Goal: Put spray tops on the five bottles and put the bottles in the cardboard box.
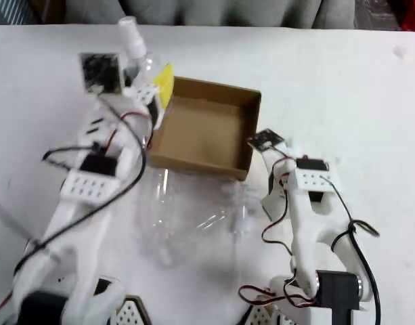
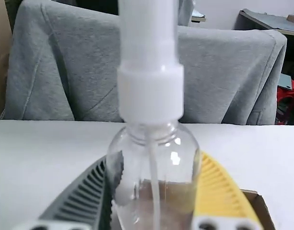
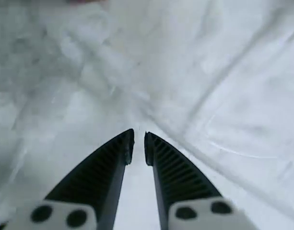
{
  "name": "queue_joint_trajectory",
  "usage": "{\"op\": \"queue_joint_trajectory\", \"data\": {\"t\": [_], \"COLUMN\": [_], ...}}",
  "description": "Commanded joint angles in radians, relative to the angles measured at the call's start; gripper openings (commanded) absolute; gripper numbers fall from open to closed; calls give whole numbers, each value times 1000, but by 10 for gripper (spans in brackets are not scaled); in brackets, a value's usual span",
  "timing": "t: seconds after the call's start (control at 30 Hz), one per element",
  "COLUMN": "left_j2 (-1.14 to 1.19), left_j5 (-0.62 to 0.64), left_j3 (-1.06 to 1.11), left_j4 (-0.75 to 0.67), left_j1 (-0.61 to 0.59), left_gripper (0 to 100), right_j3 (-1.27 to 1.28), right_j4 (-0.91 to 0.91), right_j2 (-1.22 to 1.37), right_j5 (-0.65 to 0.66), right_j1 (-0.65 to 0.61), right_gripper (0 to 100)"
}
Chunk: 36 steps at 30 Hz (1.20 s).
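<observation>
My left gripper [image 1: 155, 91] is shut on a clear bottle [image 1: 141, 59] with a white spray top [image 1: 129, 30], held tilted by the far left corner of the cardboard box [image 1: 252, 128]. In the left wrist view the bottle [image 2: 137, 153] stands between the grey and yellow fingers of my left gripper [image 2: 158, 160], its spray top [image 2: 150, 91] screwed on the neck. The box looks bare inside. My right gripper [image 3: 137, 141] hangs over the white cloth with its black fingers nearly touching and nothing between them; it sits near the box's front right corner [image 1: 272, 179].
Clear bottles [image 1: 187, 223] lie on the white cloth [image 1: 356, 101] in front of the box, between the two arms. A grey upholstered chair [image 2: 223, 72] stands behind the table's far edge. Cables trail along both arms.
</observation>
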Motion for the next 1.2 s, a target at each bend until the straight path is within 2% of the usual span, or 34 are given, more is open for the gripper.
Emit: {"op": "queue_joint_trajectory", "data": {"t": [0.0,0.1,0.2,0.27,0.5,0.8,1.0,1.17], "left_j2": [232,367,487,558,754,880,955,1001], "left_j5": [0,0,0,0,0,0,-107,-109], "left_j3": [-118,-120,-124,-161,-344,-437,-470,-506], "left_j4": [-267,-439,-603,-658,-661,-660,-660,-660], "left_j1": [35,61,85,94,76,42,38,35], "left_gripper": [22,22,23,23,23,23,23,23], "right_j3": [46,91,107,107,107,109,109,109], "right_j4": [-147,-229,-239,-242,-262,-263,-263,-263], "right_j2": [-28,-28,-31,-28,-27,-27,-27,-27], "right_j5": [-49,-54,-48,-46,-46,-44,-44,-44], "right_j1": [5,12,8,8,7,5,5,5], "right_gripper": [16,16,16,16,16,16,16,16]}}
